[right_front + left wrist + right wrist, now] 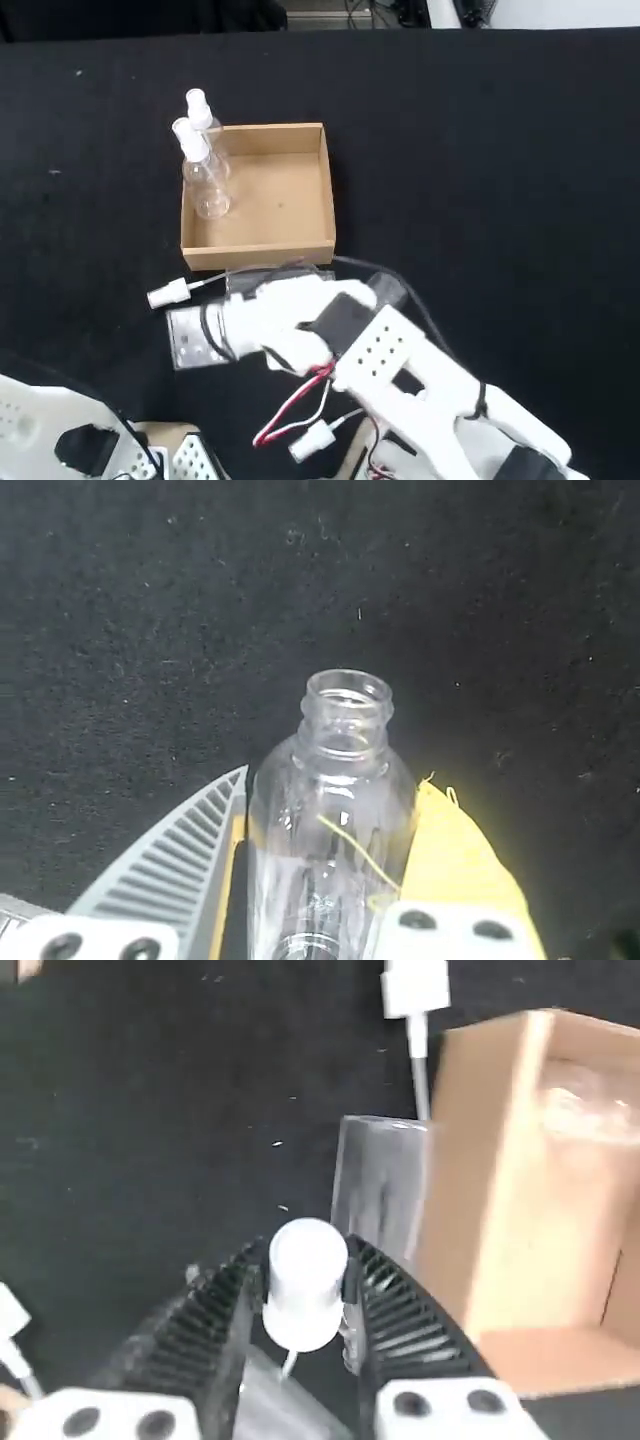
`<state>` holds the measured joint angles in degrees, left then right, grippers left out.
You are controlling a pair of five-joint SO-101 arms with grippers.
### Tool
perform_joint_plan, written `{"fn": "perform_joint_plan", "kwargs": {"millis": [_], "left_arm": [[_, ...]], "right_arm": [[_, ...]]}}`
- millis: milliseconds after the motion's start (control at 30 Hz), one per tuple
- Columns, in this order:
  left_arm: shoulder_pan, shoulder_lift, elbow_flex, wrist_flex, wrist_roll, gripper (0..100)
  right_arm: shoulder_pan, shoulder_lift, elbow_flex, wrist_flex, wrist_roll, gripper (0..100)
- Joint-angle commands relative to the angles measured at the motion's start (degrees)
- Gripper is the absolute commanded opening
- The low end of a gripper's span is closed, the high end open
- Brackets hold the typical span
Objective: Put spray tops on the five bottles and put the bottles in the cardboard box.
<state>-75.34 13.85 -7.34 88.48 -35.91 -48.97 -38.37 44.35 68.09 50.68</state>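
Note:
The cardboard box (300, 190) sits left of centre on the black table. Two clear bottles (208, 175) with white spray tops stand in its far left corner. My left gripper (335, 780) is shut on a clear bottle (335, 810) whose neck is open and bare. My right gripper (305, 1260) is part open at a white spray top (305, 1295). In the high view that gripper (200, 335) is just in front of the box's near left corner. A loose spray top (170, 294) lies by that corner, and another one (315, 438) lies near the front edge.
A clear bottle (380, 1190) rests against the box's outer wall (480, 1210), ahead of my right gripper. The right arm (400, 370) stretches across the near side of the table. The left arm's base (90, 445) is at the near left. Open black cloth (480, 180) lies right of the box.

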Motion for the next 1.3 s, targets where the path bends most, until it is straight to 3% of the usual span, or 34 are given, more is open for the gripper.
{"fn": "perform_joint_plan", "kwargs": {"millis": [0,233,533,767,933,1133,1267], "left_arm": [[3.0,-1.1,-2.9,0.6,2.2,3],[6.2,-6.9,0.0,0.4,4.2,3],[11.3,-18.6,10.7,0.2,4.6,3],[25.3,-29.5,18.7,0.0,15.5,3],[35.5,-40.8,24.4,-1.3,24.3,3],[49.0,-51.4,31.8,-13.4,29.5,3],[59.6,-55.6,31.7,-15.5,33.7,3]], "right_arm": [[1.1,-0.3,-8.5,3.1,-6.7,9.9],[4.1,-0.3,-14.5,2.9,-21.3,9.9],[23.3,-9.9,-22.7,3.2,-31.6,9.9],[41.4,-19.6,-22.8,2.8,-33.8,9.9],[55.3,-16.7,-23.1,-0.2,-35.6,9.9],[57.1,-7.4,-28.2,0.1,-45.2,7.7],[57.1,-4.0,-33.8,0.2,-50.9,1.0]]}}
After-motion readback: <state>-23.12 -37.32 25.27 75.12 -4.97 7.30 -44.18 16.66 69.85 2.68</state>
